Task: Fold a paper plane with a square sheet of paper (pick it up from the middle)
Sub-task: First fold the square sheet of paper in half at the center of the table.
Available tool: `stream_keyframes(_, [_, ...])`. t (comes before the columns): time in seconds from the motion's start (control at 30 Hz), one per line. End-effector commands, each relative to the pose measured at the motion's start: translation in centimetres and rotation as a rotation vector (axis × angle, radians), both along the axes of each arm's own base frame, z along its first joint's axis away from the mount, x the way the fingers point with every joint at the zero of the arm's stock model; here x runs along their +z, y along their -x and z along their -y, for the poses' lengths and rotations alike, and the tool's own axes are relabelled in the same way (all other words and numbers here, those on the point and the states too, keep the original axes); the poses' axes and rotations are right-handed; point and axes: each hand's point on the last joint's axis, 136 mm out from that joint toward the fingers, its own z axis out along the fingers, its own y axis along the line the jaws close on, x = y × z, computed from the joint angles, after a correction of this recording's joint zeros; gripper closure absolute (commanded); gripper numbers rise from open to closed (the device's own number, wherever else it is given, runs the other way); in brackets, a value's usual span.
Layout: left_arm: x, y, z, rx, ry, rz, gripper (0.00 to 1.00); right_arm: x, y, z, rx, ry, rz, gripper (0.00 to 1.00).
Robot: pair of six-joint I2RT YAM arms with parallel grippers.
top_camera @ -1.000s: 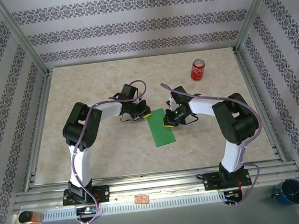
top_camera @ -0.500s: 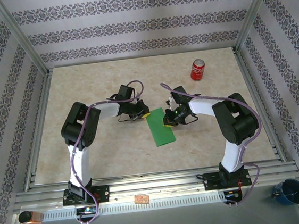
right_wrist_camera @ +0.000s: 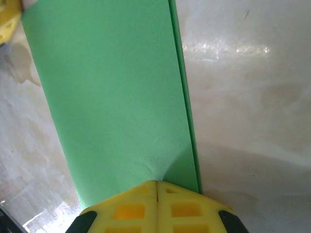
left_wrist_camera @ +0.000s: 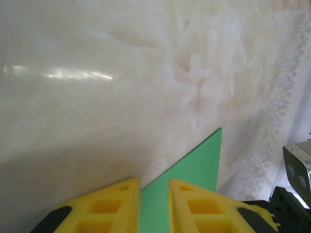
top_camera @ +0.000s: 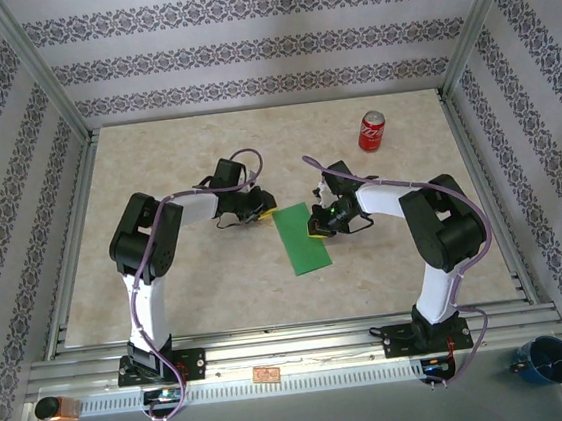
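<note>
Green paper (top_camera: 301,240) lies flat on the pale, stone-look tabletop (top_camera: 156,173), in the middle between the two arms. It is folded into a long strip. One end points to the far side and the other end points to the near edge. In the right wrist view, a thin line of a lower layer peeks out along one long side.

The left pincer (top_camera: 265,212) sits low by the far left corner of the paper. Its yellow fingers (left_wrist_camera: 116,206) are a little way apart. In the left wrist view, the green corner shows through the gap between them. I cannot tell if the fingers touch the paper.

The right pincer (top_camera: 315,230) is at the right long side of the paper, about midway along it. Its yellow fingers (right_wrist_camera: 131,208) are closed tight, tip to tip. The tips rest on the paper close to its edge, and the paper has a small dent right there. I cannot tell if they pinch the paper or only press on it.

A red can (top_camera: 371,132) stands upright near the far right corner of the tabletop, well apart from the paper and both pincers.
</note>
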Motion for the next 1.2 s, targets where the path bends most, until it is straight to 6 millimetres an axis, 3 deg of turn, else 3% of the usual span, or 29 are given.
stream_keyframes(0.0, [0.7,-0.7,-1.6,0.035,-0.028,0.049,0.78,-3.5,3.0,3.1,-0.009,0.148,-0.131,1.0])
stream_keyframes(0.23, [2.7,0.3,0.5,0.03,0.053,0.08,0.89,-3.4,2.8,3.2,-0.014,0.147,-0.126,1.0])
stream_keyframes(0.37, [3.0,0.8,0.4,0.047,0.024,0.1,0.95,-3.5,2.9,3.3,-0.014,0.146,-0.128,1.0])
stream_keyframes(0.57, [3.3,1.0,-1.6,0.109,-0.074,0.12,0.84,-3.6,3.0,3.3,-0.017,0.144,-0.129,1.0])
stream_keyframes(0.67, [4.2,0.8,-0.4,0.065,-0.017,0.136,0.95,-3.6,3.0,3.2,-0.018,0.142,-0.129,1.0])
stream_keyframes(0.73, [4.3,0.9,0.8,0.029,0.022,0.129,0.97,-3.7,3.0,3.2,-0.018,0.143,-0.131,1.0])
stream_keyframes(0.97, [2.8,0.9,3.5,-0.011,0.097,0.085,1.0,-3.7,3.0,3.4,-0.027,0.146,-0.135,1.0])
stream_keyframes(1.17, [-0.4,1.5,2.3,0.009,0.009,0.041,1.0,-3.7,2.9,3.3,-0.029,0.141,-0.135,1.0])
